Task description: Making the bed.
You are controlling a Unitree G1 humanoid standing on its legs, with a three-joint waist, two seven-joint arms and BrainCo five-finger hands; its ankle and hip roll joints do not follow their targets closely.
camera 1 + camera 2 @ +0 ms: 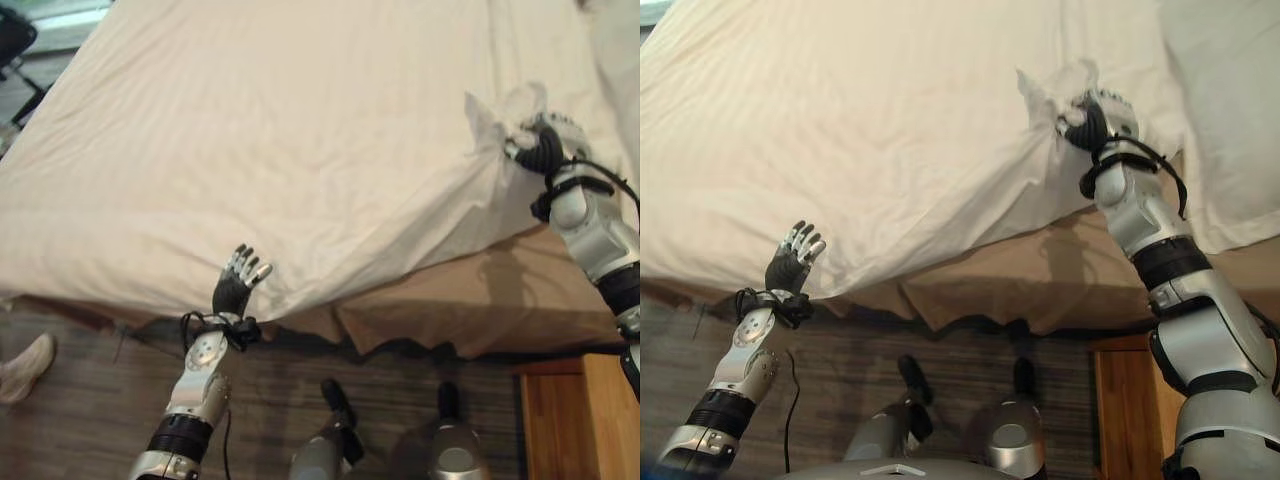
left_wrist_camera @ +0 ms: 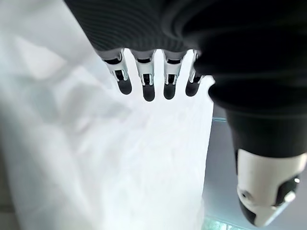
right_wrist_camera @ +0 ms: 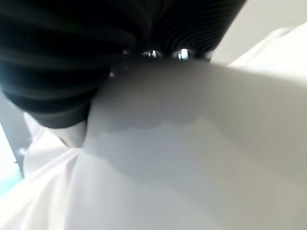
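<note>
The right hand point(image 1: 1095, 122) is clamping a bunched-up corner of the white sheet point(image 1: 290, 150), fingers curled round the cloth and lifting it off the bed, so a peak is sticking up by the knuckles. The left hand point(image 1: 238, 283) is hanging at the sheet's near edge with fingers spread apart, holding nothing. The sheet is covering most of the bed, draping over the tan bed base point(image 1: 440, 310) above the wood floor point(image 1: 80, 430).
</note>
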